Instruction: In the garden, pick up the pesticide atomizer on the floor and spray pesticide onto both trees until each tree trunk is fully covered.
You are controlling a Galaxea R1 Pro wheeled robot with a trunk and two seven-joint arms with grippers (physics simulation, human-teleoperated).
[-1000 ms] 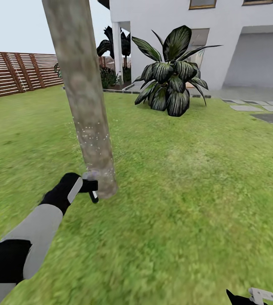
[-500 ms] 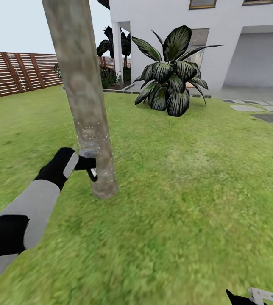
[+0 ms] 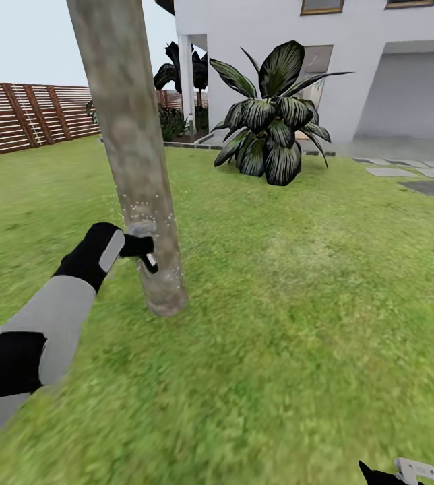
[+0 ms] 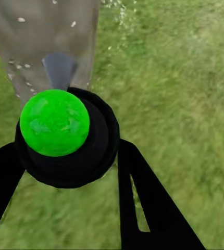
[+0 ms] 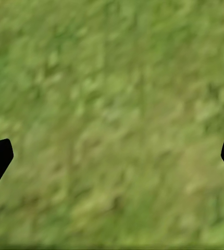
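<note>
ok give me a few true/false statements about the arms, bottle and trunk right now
1. The left gripper holds the atomizer at the trunk. True.
2. The right gripper is clamped on the trunk. False: it is open over grass.
3. Pale specks dot the trunk above the atomizer. True.
4. The atomizer lies on the grass. False: it is held off the ground.

Your head camera looked forward and down over the lawn [image 3: 298, 303], toward the tree trunk [image 3: 136, 168], the fence [image 3: 21, 114] and the house [image 3: 352, 60] far back. Your left wrist camera sat very near the same tree trunk [image 4: 44, 47], looking along the left gripper [image 4: 65, 156]. Your right wrist camera looked straight down at grass [image 5: 112, 125], close up.
</note>
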